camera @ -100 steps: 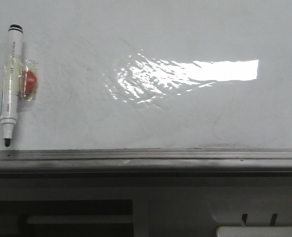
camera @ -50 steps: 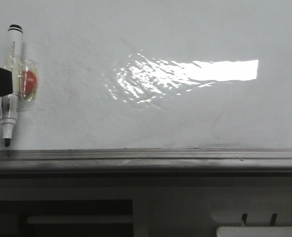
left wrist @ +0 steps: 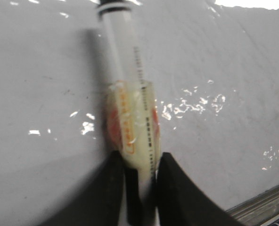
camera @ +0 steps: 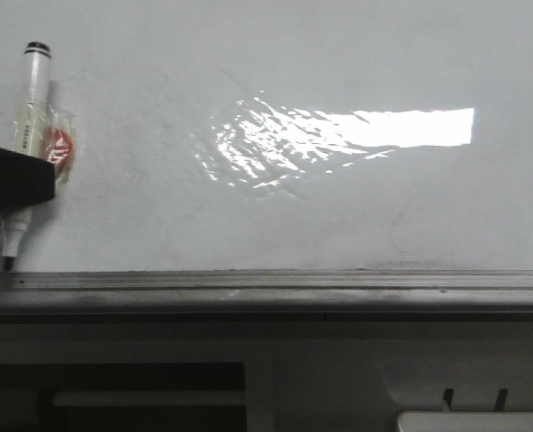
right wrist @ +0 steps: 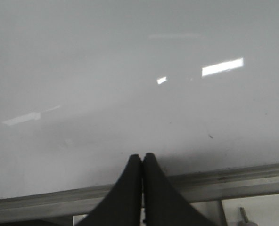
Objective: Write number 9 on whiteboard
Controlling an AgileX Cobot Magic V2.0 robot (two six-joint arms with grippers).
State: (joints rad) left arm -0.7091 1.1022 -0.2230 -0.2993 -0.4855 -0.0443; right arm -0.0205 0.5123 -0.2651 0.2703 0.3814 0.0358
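Observation:
The whiteboard (camera: 293, 216) fills the front view, glossy white with faint smudges. I see no number 9 on it in any view. A white marker pen (camera: 31, 99) with a black tip and a taped-on red magnet (camera: 59, 148) leans slightly at the board's far left. My left gripper (camera: 43, 177) reaches in from the left edge and is shut on the pen's lower barrel. The left wrist view shows the pen (left wrist: 125, 75) between the two black fingers of that gripper (left wrist: 140, 162). My right gripper (right wrist: 142, 157) is shut and empty, close to the board (right wrist: 106, 70) just above its rail.
A grey metal rail (camera: 266, 292) runs along the board's lower edge and also shows in the right wrist view (right wrist: 224, 181). A bright glare patch (camera: 365, 130) sits mid-board. Below the rail are a dark slot (camera: 113, 396) and a white object (camera: 474, 421).
My left gripper came in from the left edge and closed on the pen. The pen has tilted, its top shifting right and its tip left.

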